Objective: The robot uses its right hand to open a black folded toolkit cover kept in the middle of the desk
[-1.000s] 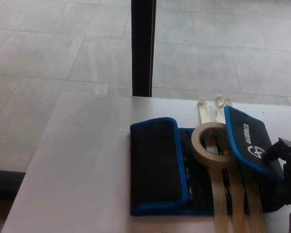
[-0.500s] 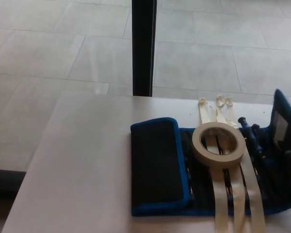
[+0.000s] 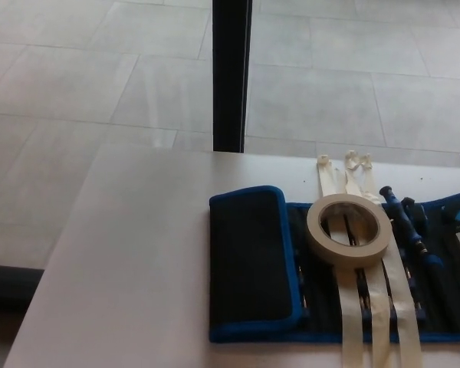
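The black toolkit cover (image 3: pixel 249 264) with blue trim lies on the white desk (image 3: pixel 138 253). Its left flap is folded over the middle. Its right flap (image 3: pixel 456 253) lies flat and open, running off the picture's right edge. Blue-handled tools (image 3: pixel 410 226) show inside the opened part. A roll of beige masking tape (image 3: pixel 348 229) rests on the kit, and strips of tape (image 3: pixel 368 307) run across it from the far side to the near edge. Neither hand shows in the head view.
A black vertical post (image 3: pixel 231 73) stands behind the desk's far edge. Grey floor tiles (image 3: pixel 100 84) lie beyond. The desk's left edge slants down at the picture's left.
The right flap, held up at the right by the black hand a second ago, has swung out and now lies flat. The hand has left the view, and the tools inside are uncovered.
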Tool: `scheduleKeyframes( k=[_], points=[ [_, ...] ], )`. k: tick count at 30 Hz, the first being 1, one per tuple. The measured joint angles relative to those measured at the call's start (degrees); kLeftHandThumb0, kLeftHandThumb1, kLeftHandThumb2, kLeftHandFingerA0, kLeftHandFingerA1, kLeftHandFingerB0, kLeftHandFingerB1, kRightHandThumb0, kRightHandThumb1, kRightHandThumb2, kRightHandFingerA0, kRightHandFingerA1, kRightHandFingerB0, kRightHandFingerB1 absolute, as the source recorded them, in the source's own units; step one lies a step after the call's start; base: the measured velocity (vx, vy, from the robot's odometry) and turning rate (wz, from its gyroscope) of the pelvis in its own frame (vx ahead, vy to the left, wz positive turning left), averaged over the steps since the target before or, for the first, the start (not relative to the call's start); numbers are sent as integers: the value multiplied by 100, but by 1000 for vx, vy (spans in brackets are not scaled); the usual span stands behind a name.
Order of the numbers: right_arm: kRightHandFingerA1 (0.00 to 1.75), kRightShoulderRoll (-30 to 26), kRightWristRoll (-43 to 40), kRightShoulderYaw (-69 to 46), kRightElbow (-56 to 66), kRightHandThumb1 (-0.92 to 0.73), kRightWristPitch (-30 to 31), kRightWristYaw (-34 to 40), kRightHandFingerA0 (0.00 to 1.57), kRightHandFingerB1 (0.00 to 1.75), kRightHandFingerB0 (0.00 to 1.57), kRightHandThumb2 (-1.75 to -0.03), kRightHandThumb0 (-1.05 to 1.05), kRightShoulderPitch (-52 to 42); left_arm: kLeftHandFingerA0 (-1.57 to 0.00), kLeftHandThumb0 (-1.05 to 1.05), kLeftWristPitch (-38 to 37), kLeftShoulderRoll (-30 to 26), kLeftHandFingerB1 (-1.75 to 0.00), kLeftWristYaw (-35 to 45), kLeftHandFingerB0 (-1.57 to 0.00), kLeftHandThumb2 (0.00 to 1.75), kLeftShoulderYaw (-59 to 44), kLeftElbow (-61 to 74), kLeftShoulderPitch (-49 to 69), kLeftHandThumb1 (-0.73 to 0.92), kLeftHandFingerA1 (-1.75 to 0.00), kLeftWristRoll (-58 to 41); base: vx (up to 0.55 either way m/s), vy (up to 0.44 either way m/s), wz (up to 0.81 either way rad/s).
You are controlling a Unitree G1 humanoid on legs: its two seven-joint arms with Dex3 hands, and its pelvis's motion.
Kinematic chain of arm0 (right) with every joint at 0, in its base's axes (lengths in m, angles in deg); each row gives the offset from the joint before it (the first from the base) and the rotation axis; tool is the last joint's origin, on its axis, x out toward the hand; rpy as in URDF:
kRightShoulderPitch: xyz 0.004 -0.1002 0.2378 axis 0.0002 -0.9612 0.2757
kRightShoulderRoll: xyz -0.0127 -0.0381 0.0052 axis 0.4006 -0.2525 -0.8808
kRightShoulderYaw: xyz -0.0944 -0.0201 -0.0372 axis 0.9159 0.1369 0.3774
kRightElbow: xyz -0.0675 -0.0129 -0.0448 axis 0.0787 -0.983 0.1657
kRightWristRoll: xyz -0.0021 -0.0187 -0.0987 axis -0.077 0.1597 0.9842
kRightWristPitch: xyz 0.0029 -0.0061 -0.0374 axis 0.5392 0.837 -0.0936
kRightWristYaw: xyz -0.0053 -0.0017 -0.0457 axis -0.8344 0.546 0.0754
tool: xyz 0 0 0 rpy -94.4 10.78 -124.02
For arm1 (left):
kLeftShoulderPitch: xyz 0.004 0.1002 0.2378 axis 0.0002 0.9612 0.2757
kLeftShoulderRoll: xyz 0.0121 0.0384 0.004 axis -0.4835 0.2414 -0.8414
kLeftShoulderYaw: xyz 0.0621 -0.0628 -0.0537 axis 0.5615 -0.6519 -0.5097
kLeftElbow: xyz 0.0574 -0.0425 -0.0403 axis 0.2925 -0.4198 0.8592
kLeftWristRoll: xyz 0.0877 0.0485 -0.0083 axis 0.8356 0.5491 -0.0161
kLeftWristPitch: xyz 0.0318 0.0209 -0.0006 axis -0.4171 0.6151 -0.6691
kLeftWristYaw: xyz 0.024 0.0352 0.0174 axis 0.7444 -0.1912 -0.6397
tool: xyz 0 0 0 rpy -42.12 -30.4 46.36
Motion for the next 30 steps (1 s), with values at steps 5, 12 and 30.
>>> scheduleKeyframes(
  k=[5,12,30],
  points=[
    [59,-159,-394,-806,-49,-74,189,-15,0,41,0,-95,-44,8,-65,-105,0,0,-114,0,-61,121,0,-1,0,16,-116,0,0,0,0],
    [109,-726,-949,-1846,-272,-71,522,-147,59,77,14,-84,-42,89,-61,-105,0,0,-113,-1,-60,119,0,-3,0,20,-113,0,0,0,0],
    [154,-2346,-2024,-3046,-1379,-70,924,-1635,92,85,40,-61,-55,-939,-62,-105,0,0,-118,-1,-57,109,-148,-24,-11,25,-115,-24,0,0,0]
  ],
)
